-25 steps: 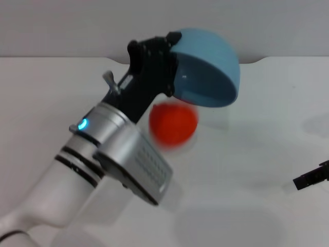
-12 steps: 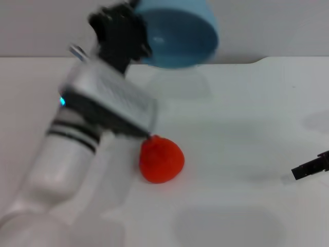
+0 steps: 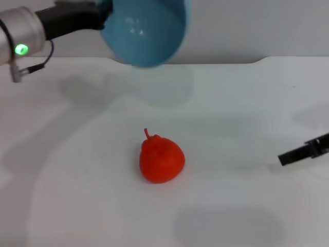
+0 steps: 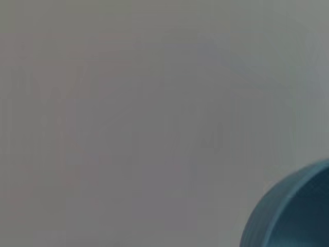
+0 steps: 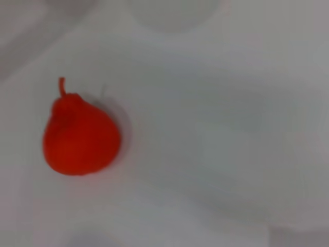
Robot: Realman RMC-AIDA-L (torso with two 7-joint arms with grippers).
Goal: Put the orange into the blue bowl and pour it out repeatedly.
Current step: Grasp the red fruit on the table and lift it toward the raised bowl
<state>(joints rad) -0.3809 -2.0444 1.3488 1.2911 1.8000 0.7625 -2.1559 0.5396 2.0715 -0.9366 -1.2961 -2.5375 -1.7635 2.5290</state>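
Held high at the far left by the left gripper [image 3: 95, 15], off the surface [image 3: 247, 113]: the blue bowl [image 3: 146, 31], tipped on its side so its glossy inside faces forward and down. Looks like the emptied pose of a pour, kept aloft clear of the fruit. Fingers hidden behind the rim; presumably clamped on the bowl since it hangs in the air, but cannot tell how they sit. Only a curved slice of bowl wall [image 4: 293, 216] visible from the left wrist.

Resting alone on the surface near the middle, well apart from the bowl: the orange [image 3: 161, 158]. Sits on its broad base, narrower end and small stem pointing up and slightly left, long axis near vertical. Stable by the look of it, unlikely to roll.

Low at the right edge, near the surface: the right gripper [image 3: 303, 153], a dark tip aimed toward the orange [image 5: 79, 136], probably placed to fetch it next. Spread or pressed fingers: cannot tell.
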